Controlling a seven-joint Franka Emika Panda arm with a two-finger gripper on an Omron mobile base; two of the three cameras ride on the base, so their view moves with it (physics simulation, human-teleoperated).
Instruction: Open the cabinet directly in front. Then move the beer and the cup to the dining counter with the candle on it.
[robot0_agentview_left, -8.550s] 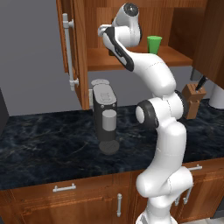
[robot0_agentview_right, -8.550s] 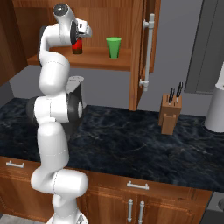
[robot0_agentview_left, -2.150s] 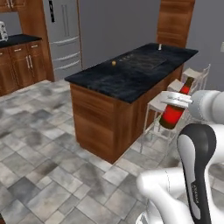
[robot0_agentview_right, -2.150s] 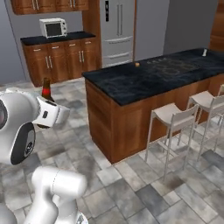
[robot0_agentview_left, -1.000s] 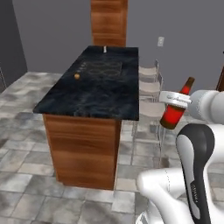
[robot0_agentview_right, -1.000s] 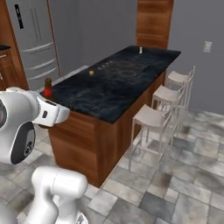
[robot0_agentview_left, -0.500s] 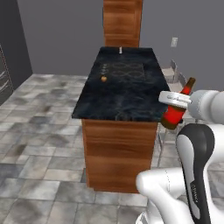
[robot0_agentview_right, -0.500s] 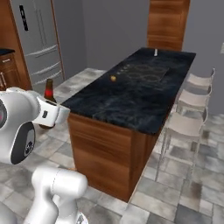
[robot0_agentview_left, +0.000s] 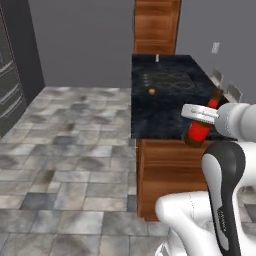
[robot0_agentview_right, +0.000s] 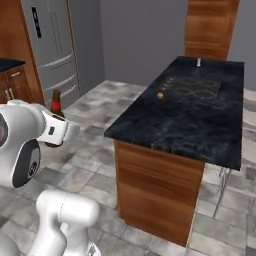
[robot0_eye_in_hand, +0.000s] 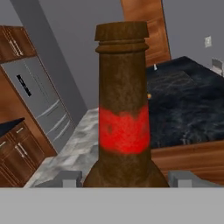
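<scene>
- Grey tiled floor and a grey wall are seen in the left base view, with the dining counter (robot0_agentview_left: 170, 107), a black veined table over brown wood, standing at about 1 o'clock from the base. The beer (robot0_agentview_left: 202, 122) is carried tilted, neck toward 1 o'clock, in the tool (robot0_agentview_left: 199, 114), whose white fingers are closed round the red-labelled body. A small orange-brown object (robot0_agentview_left: 152, 91) lies on the table beside the cooktop (robot0_agentview_left: 165, 80); what it is cannot be told. The bottle hangs in front of the table's near end and is not yet set down.

- Seen from the right base view, the same table (robot0_agentview_right: 200, 120) runs toward 12 o'clock, and a steel refrigerator (robot0_agentview_right: 50, 45) stands at 10 o'clock. The beer (robot0_agentview_right: 55, 107) shows its neck above the white hand, well apart from the table.

- Along the hand view, the beer (robot0_eye_in_hand: 124, 109) rises between the two fingertips (robot0_eye_in_hand: 65, 178), which are pinching its shoulder.

- The bottle is judged stiff, smooth and breakable glass, moderately heavy and top-narrow. A hold low on the broad body, lower than now, is judged safest, since the neck is thin and slippery. It should be righted before it is stood on the table.
</scene>
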